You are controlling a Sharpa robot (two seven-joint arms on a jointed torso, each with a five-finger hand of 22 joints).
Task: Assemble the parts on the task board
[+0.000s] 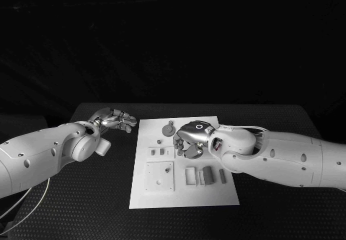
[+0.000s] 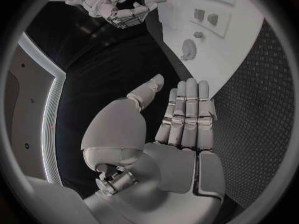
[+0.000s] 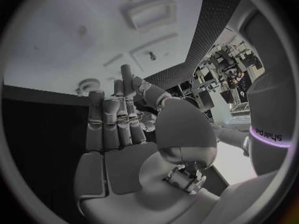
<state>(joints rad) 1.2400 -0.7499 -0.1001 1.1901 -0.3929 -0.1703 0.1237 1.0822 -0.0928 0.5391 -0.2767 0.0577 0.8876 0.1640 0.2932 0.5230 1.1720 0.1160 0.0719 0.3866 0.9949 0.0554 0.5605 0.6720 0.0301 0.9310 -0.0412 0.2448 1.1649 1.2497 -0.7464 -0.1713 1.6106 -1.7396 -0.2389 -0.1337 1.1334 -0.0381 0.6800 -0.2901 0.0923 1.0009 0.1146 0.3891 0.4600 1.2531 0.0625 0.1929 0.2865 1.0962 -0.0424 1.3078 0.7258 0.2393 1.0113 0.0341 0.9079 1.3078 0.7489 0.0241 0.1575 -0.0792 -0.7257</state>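
On the black table (image 1: 274,120) lies the white task board (image 1: 184,197), grey parts (image 1: 207,175) in its near half. Over its middle the right hand (image 1: 189,140) hovers, fingers curled, likely holding a part. Left hand (image 1: 115,120), flat and empty, waits left. I'd lower slowly, aligned above one part.

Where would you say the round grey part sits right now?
In the head view, the round grey part lies on the task board's far end, just left of the right hand.
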